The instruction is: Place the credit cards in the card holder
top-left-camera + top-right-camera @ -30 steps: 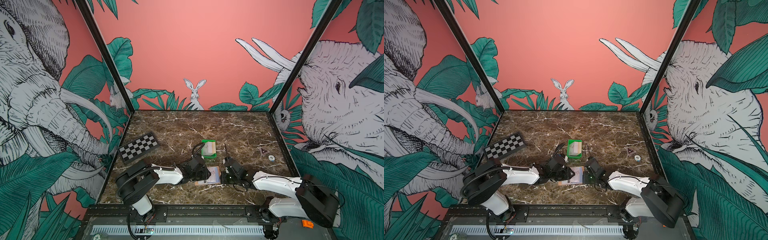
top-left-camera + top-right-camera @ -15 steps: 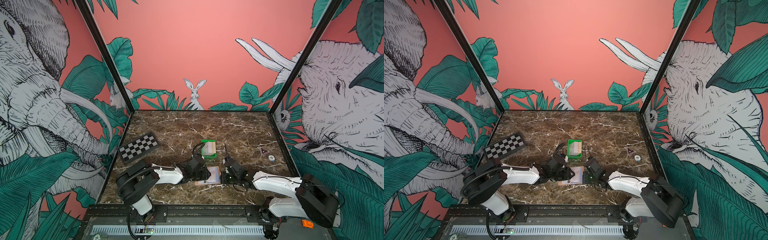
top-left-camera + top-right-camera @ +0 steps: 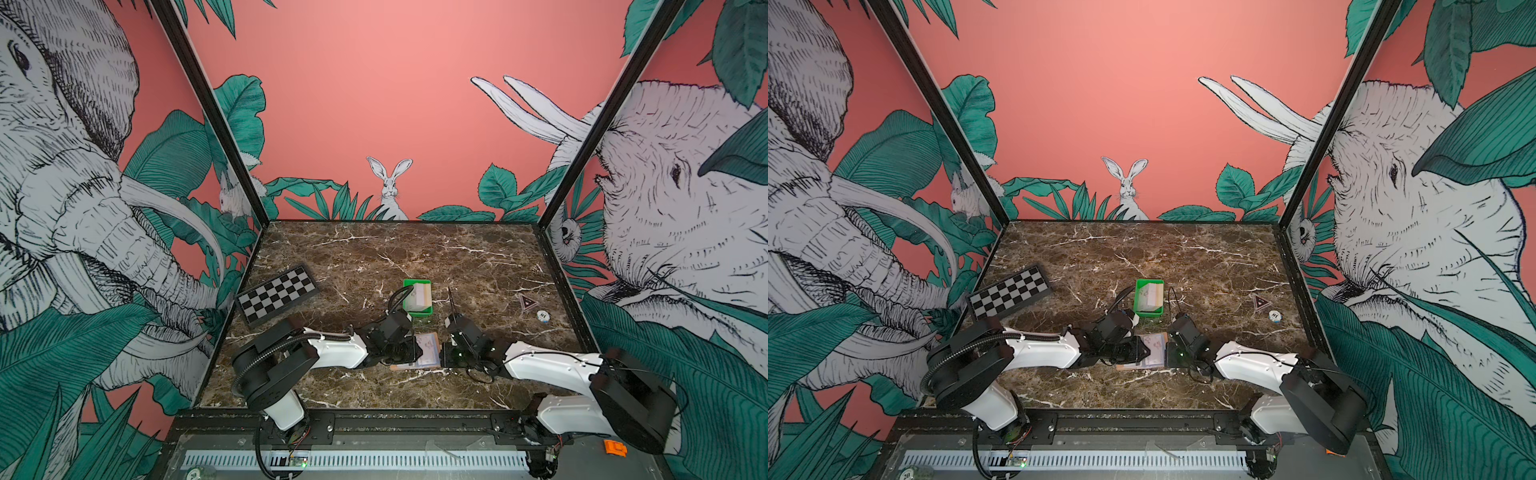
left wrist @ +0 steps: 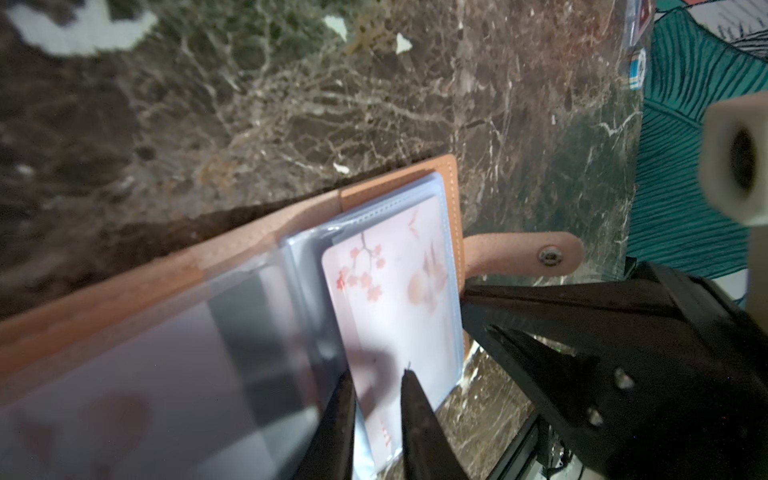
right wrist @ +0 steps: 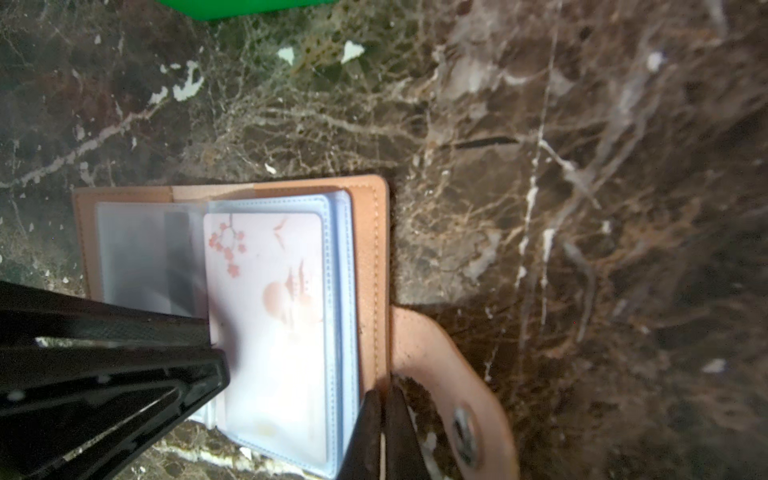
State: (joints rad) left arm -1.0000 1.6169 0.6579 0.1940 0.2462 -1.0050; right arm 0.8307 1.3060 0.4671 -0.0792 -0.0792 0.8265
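**mossy_k:** what's the room like, left to right?

**dan_tt:** The left wall (image 3: 83, 187) is a big ink elephant with teal leaves on coral. The back wall is coral too, with a rabbit (image 3: 390, 187). There's another elephant on the right wall (image 3: 665, 208). The surface is a dark brown marble table (image 3: 415, 249) with white veins.

**mossy_k:** and on it?

**dan_tt:** Far left is a checkerboard (image 3: 277, 294), lying flat. At middle-front the card holder (image 5: 370, 249) lies open, with a blossom-print card (image 5: 266, 311) in a clear sleeve on its right-hand page. The left gripper (image 4: 378, 374) is over that card's long edge, tips a sliver apart. Honestly can't tell if it's pinching anything. Just behind is a green tray (image 3: 420, 311) with more cards (image 3: 419, 296) in it. The right gripper (image 5: 382, 419) has its jaws squeezed together at the holder's outer cover edge, beside the snap strap (image 5: 440, 365). Further right are a triangle sticker (image 3: 527, 302) and a poker chip (image 3: 542, 316), well apart from the rest.
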